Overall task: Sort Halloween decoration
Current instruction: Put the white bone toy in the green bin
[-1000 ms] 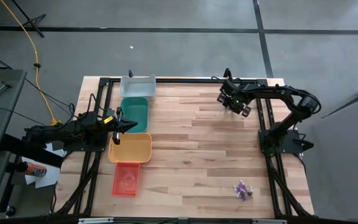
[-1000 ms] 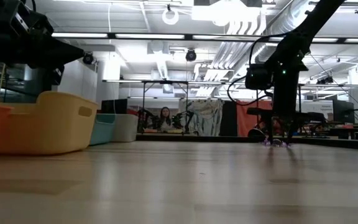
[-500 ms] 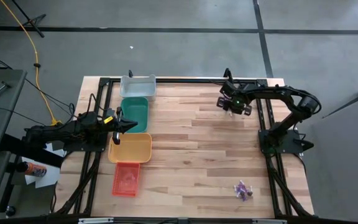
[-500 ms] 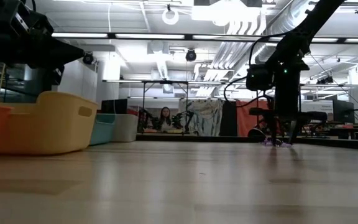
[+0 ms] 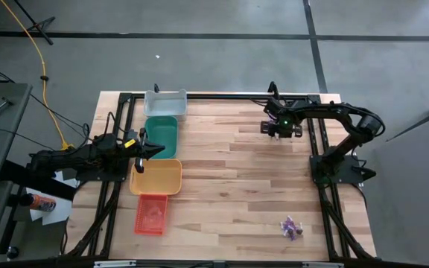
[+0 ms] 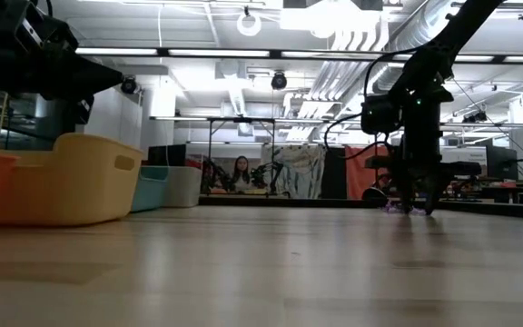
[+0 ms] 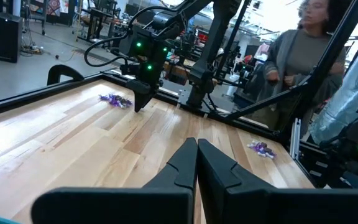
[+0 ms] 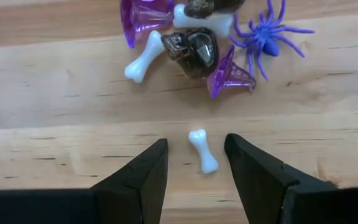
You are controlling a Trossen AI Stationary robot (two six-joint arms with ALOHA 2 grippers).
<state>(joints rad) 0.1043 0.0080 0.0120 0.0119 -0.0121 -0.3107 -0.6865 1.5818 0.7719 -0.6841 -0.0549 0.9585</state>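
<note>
One small white plastic bone [image 8: 202, 151] between spread right gripper [image 8: 194, 163] fingers — could skid across wooden desk [image 8: 55, 93]; left gripper [image 7: 196, 163] shut, idle.

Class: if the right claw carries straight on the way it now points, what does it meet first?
Most likely the small white bone lying between the open right claw's fingers, apart from the trinket cluster; then the table. Depth is uncertain.
</note>
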